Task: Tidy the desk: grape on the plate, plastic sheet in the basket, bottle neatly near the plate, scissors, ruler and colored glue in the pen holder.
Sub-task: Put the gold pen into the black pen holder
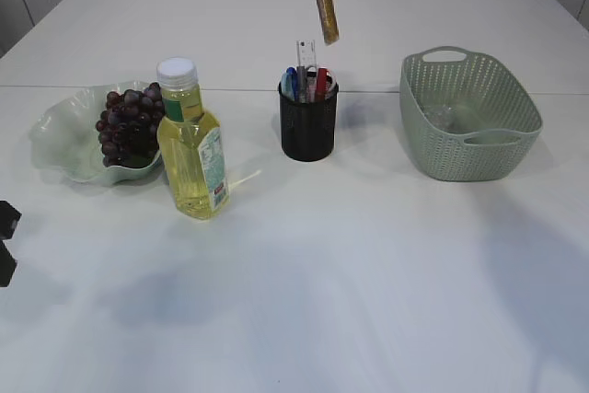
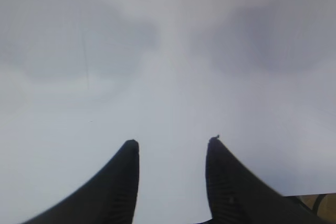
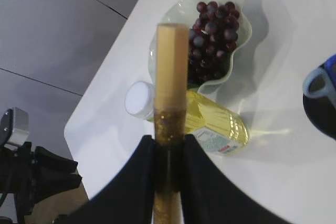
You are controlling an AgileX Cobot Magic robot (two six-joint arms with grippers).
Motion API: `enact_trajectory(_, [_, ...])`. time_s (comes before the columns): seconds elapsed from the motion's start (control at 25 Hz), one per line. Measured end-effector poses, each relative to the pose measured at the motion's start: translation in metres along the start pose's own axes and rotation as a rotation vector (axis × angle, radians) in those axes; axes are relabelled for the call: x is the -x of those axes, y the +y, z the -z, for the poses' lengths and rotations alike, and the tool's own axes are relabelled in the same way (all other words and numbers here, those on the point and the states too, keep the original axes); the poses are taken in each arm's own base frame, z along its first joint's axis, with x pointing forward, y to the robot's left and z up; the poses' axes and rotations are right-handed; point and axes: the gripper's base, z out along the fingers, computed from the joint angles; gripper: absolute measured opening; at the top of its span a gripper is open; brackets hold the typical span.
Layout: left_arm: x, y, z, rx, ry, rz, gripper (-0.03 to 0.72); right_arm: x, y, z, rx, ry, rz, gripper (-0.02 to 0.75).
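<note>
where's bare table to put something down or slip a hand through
Free: the whole front of the table, and the gap between the pen holder and the basket. Crowded: the left, where the bottle stands right against the plate of grapes.

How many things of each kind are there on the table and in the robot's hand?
Plate: 1
Grape bunch: 1
Bottle: 1
Pen holder: 1
Basket: 1
Plastic sheet, in the basket: 1
Glue stick, held in the right gripper: 1
Total: 7, not counting the tools inside the holder.
</note>
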Motion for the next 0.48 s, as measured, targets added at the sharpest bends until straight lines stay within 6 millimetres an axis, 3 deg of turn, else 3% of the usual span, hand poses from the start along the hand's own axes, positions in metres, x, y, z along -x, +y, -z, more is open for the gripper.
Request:
enact_trajectory(0.24, [0.0,0.0,0.0,-0.001,0.0,0.001,0.309,0.003,-0.038,-0.006,0.118,-0.099,0.057,0.129])
enact_trajectory(0.48, [0.0,0.0,0.0,-0.003,0.002,0.002,0.309,0.002,-0.06,-0.024,0.142,-0.161,0.19,0.129])
